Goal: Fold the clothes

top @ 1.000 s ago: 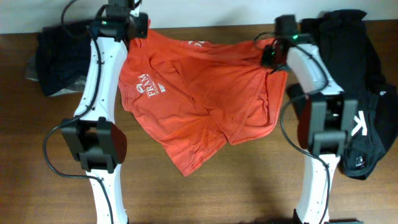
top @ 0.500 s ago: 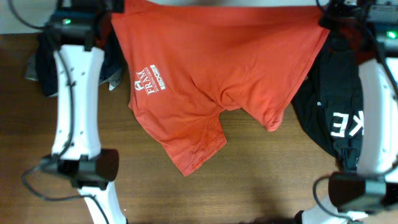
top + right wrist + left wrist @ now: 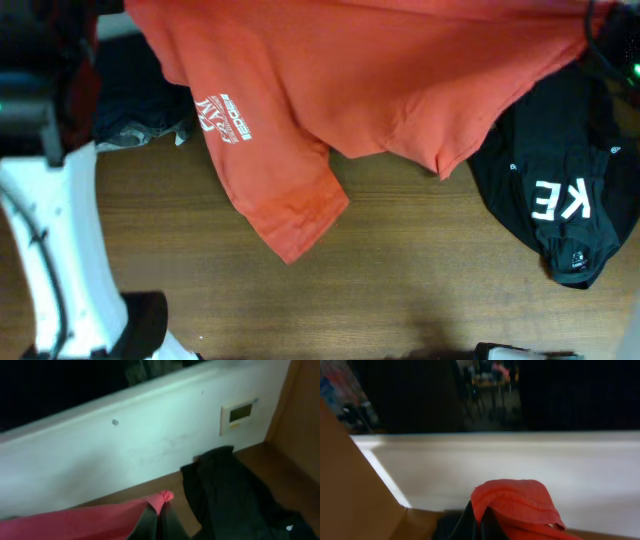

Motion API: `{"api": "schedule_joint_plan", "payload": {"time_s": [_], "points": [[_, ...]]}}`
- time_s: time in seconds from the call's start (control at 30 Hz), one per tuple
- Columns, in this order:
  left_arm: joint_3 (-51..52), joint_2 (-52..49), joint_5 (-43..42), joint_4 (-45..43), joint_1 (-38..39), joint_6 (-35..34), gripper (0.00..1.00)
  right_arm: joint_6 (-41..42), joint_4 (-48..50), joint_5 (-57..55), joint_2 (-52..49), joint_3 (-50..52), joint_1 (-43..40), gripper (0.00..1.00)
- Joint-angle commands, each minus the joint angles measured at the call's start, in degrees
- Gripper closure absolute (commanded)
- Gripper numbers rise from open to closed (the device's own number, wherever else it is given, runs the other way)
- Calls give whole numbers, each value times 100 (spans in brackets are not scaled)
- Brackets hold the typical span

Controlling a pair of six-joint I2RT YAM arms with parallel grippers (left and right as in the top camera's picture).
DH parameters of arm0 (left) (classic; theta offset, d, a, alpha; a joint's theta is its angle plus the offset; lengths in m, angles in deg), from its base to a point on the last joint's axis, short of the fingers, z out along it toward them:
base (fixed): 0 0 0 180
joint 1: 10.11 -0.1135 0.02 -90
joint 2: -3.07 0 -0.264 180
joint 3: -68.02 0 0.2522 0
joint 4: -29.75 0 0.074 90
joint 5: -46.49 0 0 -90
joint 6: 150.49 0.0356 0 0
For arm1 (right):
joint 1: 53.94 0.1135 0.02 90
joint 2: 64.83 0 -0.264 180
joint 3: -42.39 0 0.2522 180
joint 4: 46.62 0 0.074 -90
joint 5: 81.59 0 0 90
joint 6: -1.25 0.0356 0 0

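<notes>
Looking at where you're at: no fold has been made yet, as far as I can judge. The T-shirt (image 3: 380,80) is held up off the table (image 3: 420,300) and stretched along the 12 o'clock edge of the overhead view. Its body sags in wrinkles and one loose end (image 3: 290,205) droops toward 7 o'clock. The white lettering (image 3: 225,118) shows at about 10 o'clock.

Your left gripper (image 3: 479,522) is clamped on a bunched bit of the red cloth, which pokes out above the fingers in the left wrist view. Your right gripper (image 3: 159,519) is pinching a corner of the same shirt, with red fabric trailing off toward 8 o'clock in its view.

So what you've got is the lift and spread, which I'd call early days. What's left, by my guess, is to lay it flat on the bare wood, smooth it, tuck the sleeves in and fold it over.

Mind the black garment (image 3: 530,160) at 3 o'clock, since the shirt hangs over its edge. The dark pile (image 3: 140,90) at 10 o'clock sits under the other side. I can't tell whether the drooping end touches the wood.
</notes>
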Motion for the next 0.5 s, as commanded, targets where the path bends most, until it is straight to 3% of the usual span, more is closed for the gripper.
{"api": "schedule_joint_plan", "payload": {"time_s": [0.0, 0.47], "points": [[-133, 728, 323, -4, -160, 20, 99, -90, -101, -348, 704, -52, -238, 96], [-131, 2549, 321, 625, -157, 142, 99, -216, -726, -911, 2586, -61, -236, 96]]}}
